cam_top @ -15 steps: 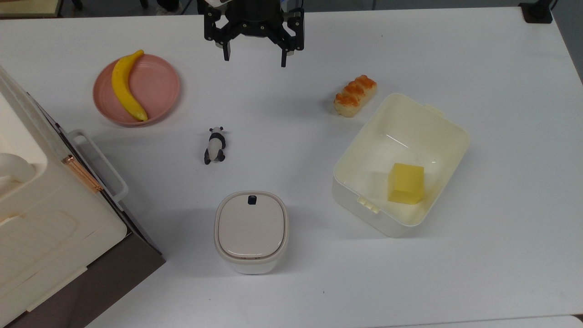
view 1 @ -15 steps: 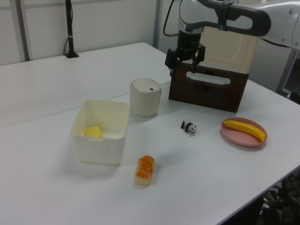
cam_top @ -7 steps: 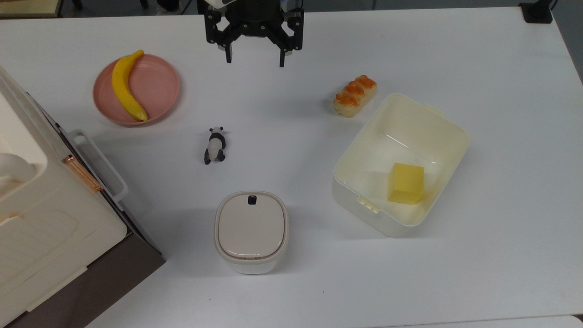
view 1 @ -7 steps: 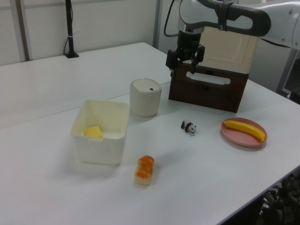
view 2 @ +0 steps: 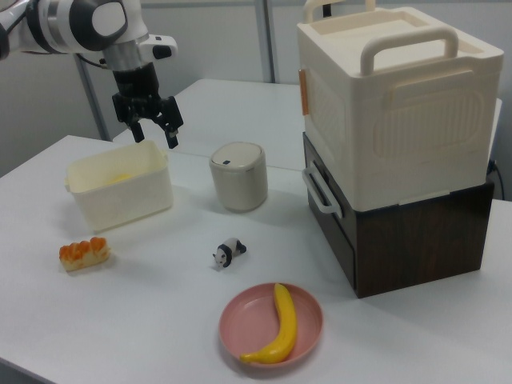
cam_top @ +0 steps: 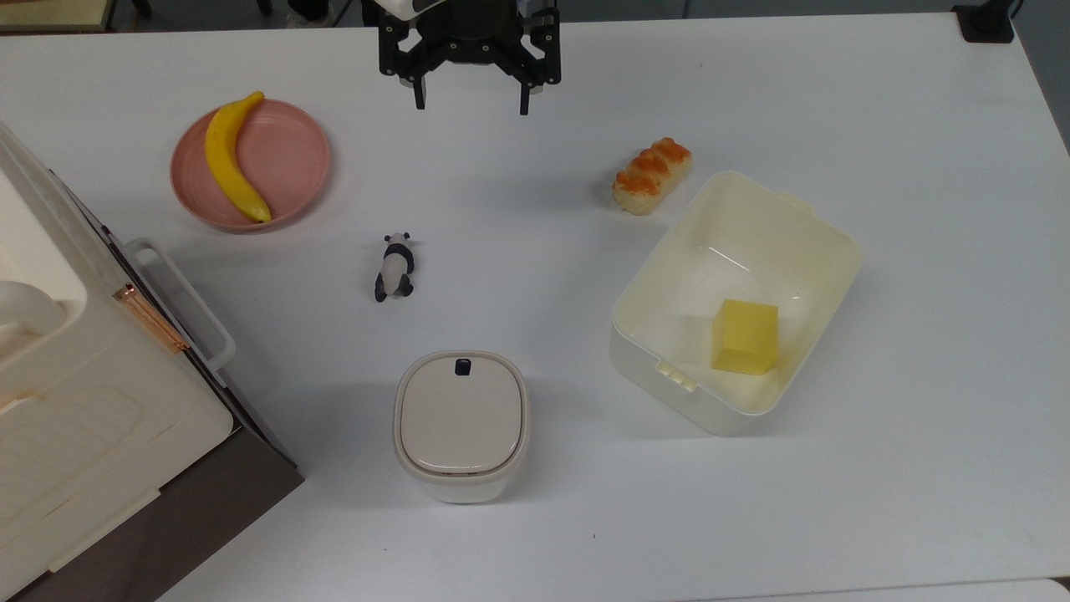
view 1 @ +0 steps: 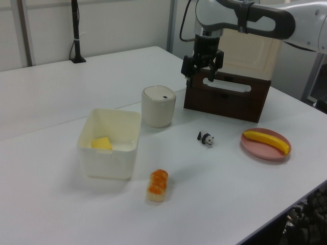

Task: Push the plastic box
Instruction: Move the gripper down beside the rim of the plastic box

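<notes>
Shifted the gripper (cam_top: 471, 106) only a touch since a second ago, staying at about the same height; disturbed nothing on the table (cam_top: 919, 125) in that time. Kept the fingers spread wide and clasped nothing, hanging well above the surface near the top view's upper edge. Probably held that height to pass over the clutter before dropping in for a shove.

Found the plastic box (cam_top: 736, 234) lidless, at the top view's right, turned askew to the table edges, with a yellow block (cam_top: 745, 336) resting inside near the latch-tab side. Noted the bread roll (cam_top: 652, 176) just beside the box corner nearest the gripper, seemingly not touching it. Judged that roll a likely nuisance for any approach from that corner: could get swept along.

Spotted the lidded white bin (cam_top: 461, 414) apart from the box toward the top view's left, the panda figure (cam_top: 394, 266) further up, and the banana (cam_top: 230, 159) lying on the pink plate (cam_top: 301, 159). Saw the big cream case (cam_top: 50, 401) stacked on a dark base at the top view's far left, clear of everything.

Judged the push not yet begun, with gripper and box well apart. Expected a need to descend beside a box wall and press low on it, lest the light tub tip or pivot instead of sliding.
</notes>
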### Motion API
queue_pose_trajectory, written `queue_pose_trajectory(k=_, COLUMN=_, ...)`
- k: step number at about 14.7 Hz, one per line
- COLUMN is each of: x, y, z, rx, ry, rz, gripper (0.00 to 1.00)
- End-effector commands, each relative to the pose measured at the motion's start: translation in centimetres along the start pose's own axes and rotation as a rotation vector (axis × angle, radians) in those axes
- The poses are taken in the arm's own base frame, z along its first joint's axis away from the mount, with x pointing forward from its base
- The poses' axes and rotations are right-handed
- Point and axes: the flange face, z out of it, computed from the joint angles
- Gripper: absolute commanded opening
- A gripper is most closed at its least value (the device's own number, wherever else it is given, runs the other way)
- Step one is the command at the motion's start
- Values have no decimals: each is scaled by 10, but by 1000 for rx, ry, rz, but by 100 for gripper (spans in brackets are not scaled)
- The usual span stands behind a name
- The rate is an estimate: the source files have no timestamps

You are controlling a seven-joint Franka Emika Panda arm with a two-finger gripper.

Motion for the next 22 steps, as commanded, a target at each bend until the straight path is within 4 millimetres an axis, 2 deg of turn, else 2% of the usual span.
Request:
queue_pose_trajectory(k=1, x=-7, y=-7, z=0, rx=16, ry=-16, rz=-23, gripper=100)
queue_pose_trajectory(k=3, x=0, y=-16, z=11, rx=21, ry=-25, rz=-32, gripper=100)
queue_pose_trajectory(k=6, x=9, y=-52, z=4, rx=73, ry=81, rz=-94, gripper=100)
queue_pose_trajectory(k=7, x=10, y=-58, z=4, rx=79, ry=96, rz=-107, gripper=100)
queue_pose_trajectory(k=8, x=12, y=-70, z=13, rx=82, ry=87, rz=-159, gripper=100)
queue_pose_trajectory(k=9, x=10, y=-83, z=17, rx=80, ry=83, rz=-257, gripper=100)
queue_pose_trajectory(k=12, x=11, y=-87, z=33, rx=71, ry=61, rz=-636, gripper=100)
queue_pose_trajectory(k=13, x=13, y=-90, z=42, rx=72, ry=48, rz=-704, gripper=100)
queue_pose_trajectory(k=15, x=16, y=-114, z=78, rx=64, ry=-12, rz=-863, gripper=100)
queue_pose_trajectory(k=16, x=19, y=-122, z=94, rx=52, ry=-34, rz=-889, gripper=100)
queue_pose_trajectory(k=19, x=17, y=-160, z=128, rx=5, ry=-86, rz=-967, gripper=100)
queue_pose_trajectory(k=22, x=18, y=-186, z=147, rx=0, ry=-65, rz=-992, gripper=100)
